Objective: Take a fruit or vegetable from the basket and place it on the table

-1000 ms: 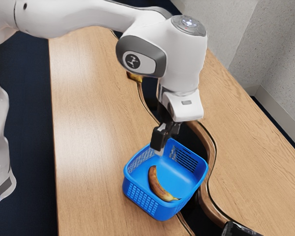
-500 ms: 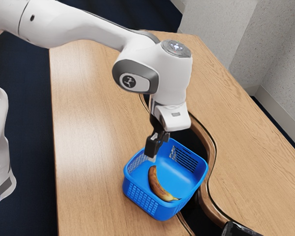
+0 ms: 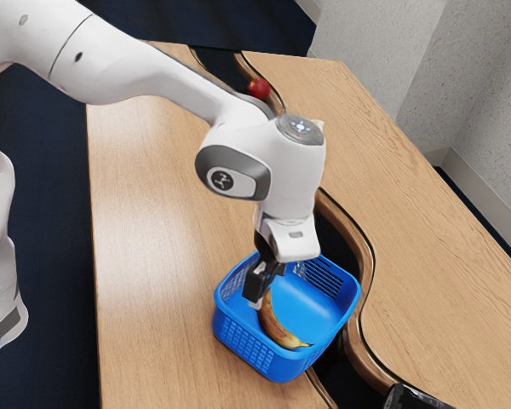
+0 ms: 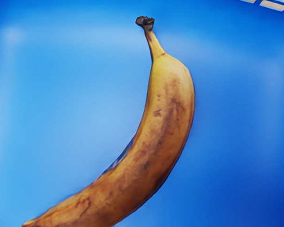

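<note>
1 blue basket [image 3: 245, 348] holds 1 banana [image 4: 165, 118]; I cannot tell the jaws' gap or grip.

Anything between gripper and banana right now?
Nothing visible: the wrist view shows the banana uncovered. In the exterior view my gripper overlaps the basket, right by the banana's stemless end; I can't tell whether they touch.

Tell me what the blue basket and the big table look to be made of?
The basket looks like smooth, slightly glossy molded plastic: one even blue, with neat holes through its walls. The table seems to be pale wood with a satin sheen, judging by its grain, though it could be a veneer.
</note>
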You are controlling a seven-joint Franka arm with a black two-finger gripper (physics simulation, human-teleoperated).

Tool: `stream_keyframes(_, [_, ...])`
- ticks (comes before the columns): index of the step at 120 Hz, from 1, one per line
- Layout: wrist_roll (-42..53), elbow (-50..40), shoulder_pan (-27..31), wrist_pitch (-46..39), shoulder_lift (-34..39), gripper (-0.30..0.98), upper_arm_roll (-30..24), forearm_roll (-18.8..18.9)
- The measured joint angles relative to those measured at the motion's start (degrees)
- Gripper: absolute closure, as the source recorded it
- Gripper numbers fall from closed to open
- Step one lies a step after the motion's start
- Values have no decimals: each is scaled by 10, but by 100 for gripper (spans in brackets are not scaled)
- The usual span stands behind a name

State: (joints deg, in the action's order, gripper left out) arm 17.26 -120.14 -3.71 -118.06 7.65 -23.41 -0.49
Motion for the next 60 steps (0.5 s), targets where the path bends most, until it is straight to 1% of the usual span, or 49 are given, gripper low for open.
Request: stream_keyframes(60, [11,-7,3,-40,-40,0,7,0])
